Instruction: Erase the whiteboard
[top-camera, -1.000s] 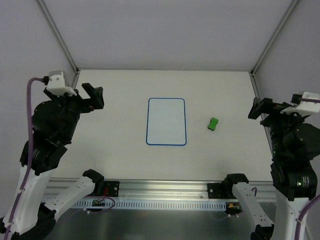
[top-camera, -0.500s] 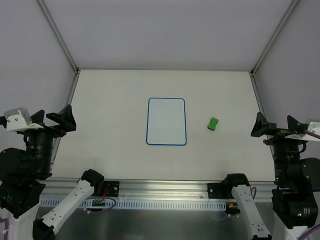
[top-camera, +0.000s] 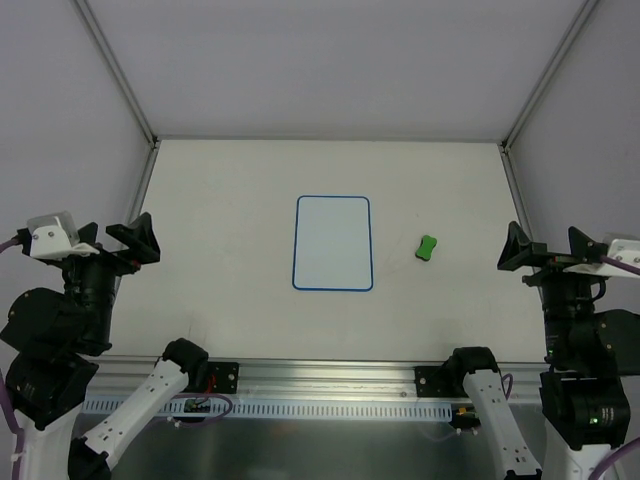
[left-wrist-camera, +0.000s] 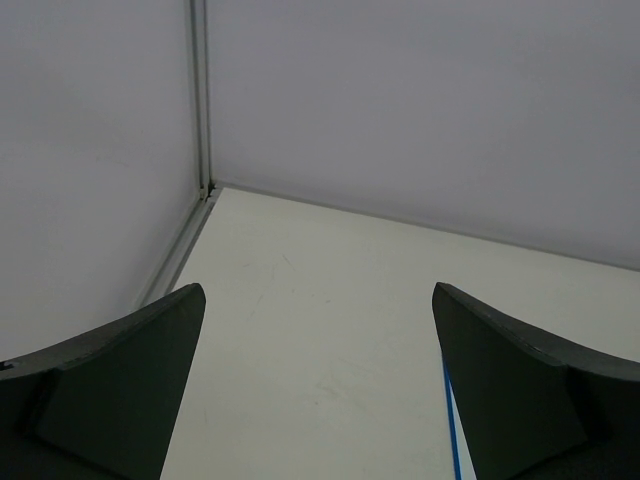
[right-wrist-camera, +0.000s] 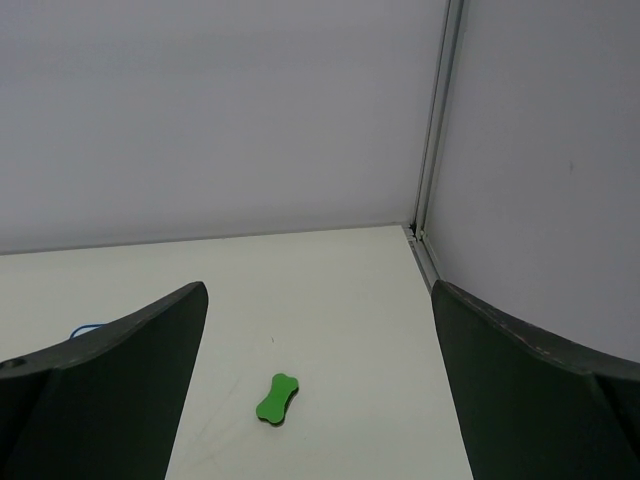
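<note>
The whiteboard (top-camera: 333, 243) lies flat in the middle of the table, white with a thin blue border and no marks showing. A sliver of its blue edge (left-wrist-camera: 450, 430) shows in the left wrist view, and a bit of it (right-wrist-camera: 85, 328) in the right wrist view. The green bone-shaped eraser (top-camera: 427, 248) lies on the table to its right, also in the right wrist view (right-wrist-camera: 277, 398). My left gripper (top-camera: 125, 248) is open and empty at the table's left edge (left-wrist-camera: 318, 290). My right gripper (top-camera: 547, 252) is open and empty at the right edge (right-wrist-camera: 320, 288), well back from the eraser.
White enclosure walls with aluminium corner posts (top-camera: 118, 75) (top-camera: 545, 75) bound the table at the back and sides. A metal rail (top-camera: 330, 378) with the arm bases runs along the near edge.
Both arms have drawn back toward the front corners, still raised. The whiteboard and eraser have not moved.
</note>
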